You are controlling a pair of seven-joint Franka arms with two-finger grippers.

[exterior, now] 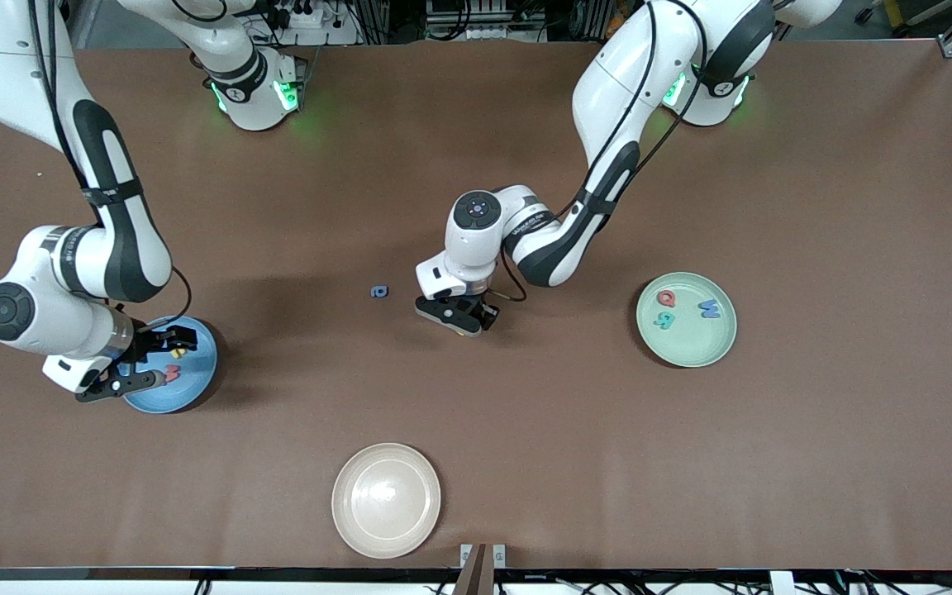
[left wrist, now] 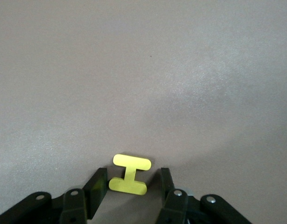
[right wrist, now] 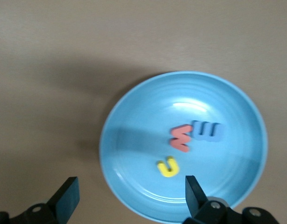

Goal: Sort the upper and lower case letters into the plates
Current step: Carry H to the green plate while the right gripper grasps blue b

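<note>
My left gripper [exterior: 461,319] is low over the middle of the table, open, with its fingers on either side of a yellow letter I [left wrist: 130,174] that lies flat on the table; the gripper [left wrist: 131,185] does not grip it. A small blue letter [exterior: 378,291] lies beside it, toward the right arm's end. My right gripper [exterior: 144,362] is open and empty over the light blue plate [exterior: 197,347]. That plate [right wrist: 134,140] holds a red letter [right wrist: 181,137], a blue letter [right wrist: 206,131] and a yellow letter [right wrist: 168,167]. The mint green plate [exterior: 691,343] holds a red [exterior: 666,298], a teal [exterior: 664,320] and a blue letter [exterior: 709,309].
A cream-beige plate [exterior: 386,499] sits empty near the table edge closest to the front camera. The brown table surface [exterior: 525,430] stretches between the plates.
</note>
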